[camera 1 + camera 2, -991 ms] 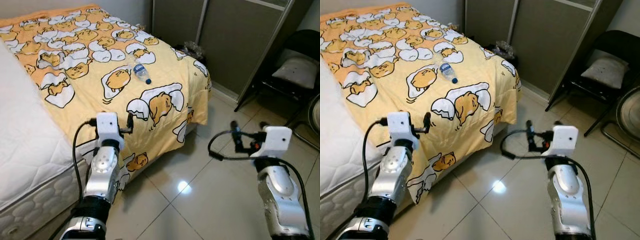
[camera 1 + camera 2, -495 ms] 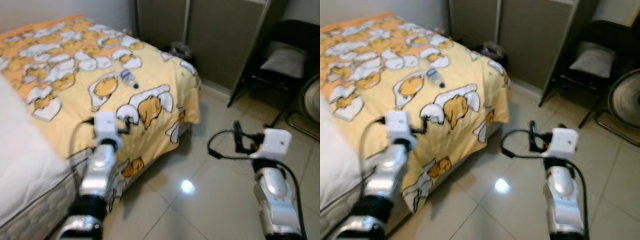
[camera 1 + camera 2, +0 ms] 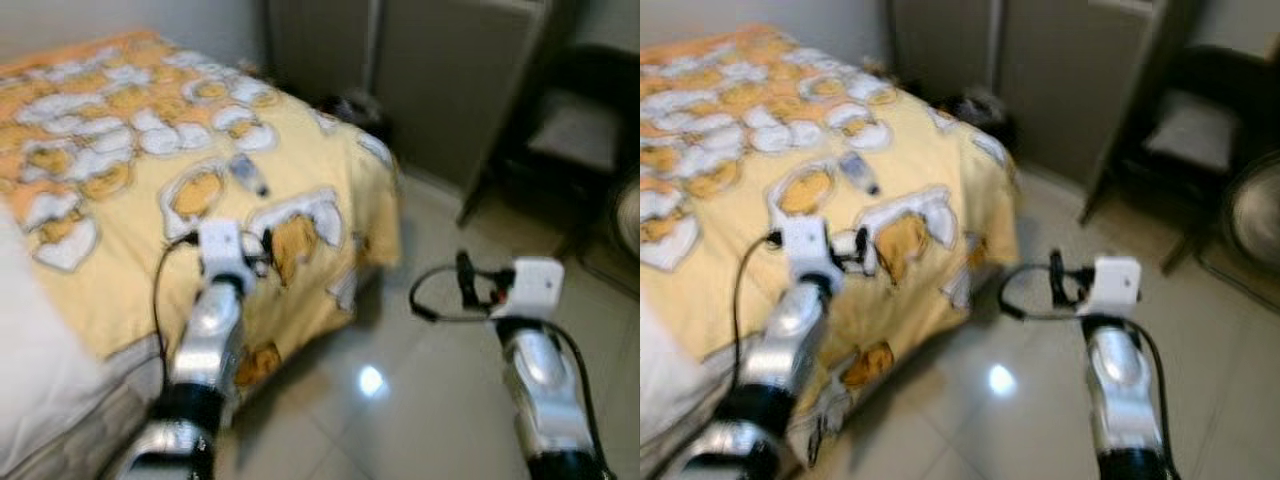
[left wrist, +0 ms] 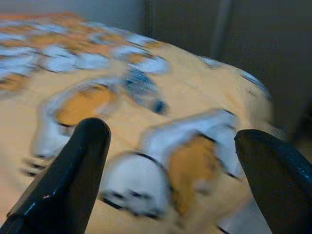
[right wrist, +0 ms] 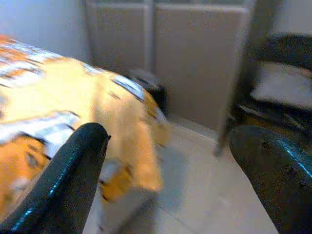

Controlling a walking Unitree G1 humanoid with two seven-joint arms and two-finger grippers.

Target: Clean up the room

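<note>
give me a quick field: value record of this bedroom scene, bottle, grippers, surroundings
setting: bedroom, bed with yellow cartoon-print blanket, tiled floor
bottle: plastic bottle with blue cap, lying on the blanket near the bed's foot corner
left gripper: open, over the blanket, short of the bottle
right gripper: open, over the floor beside the bed
background: grey sliding doors, dark chair with a pale cushion
image quality: blurred

A bottle lay on the bed at left; a chair stood far right, closet doors behind
</note>
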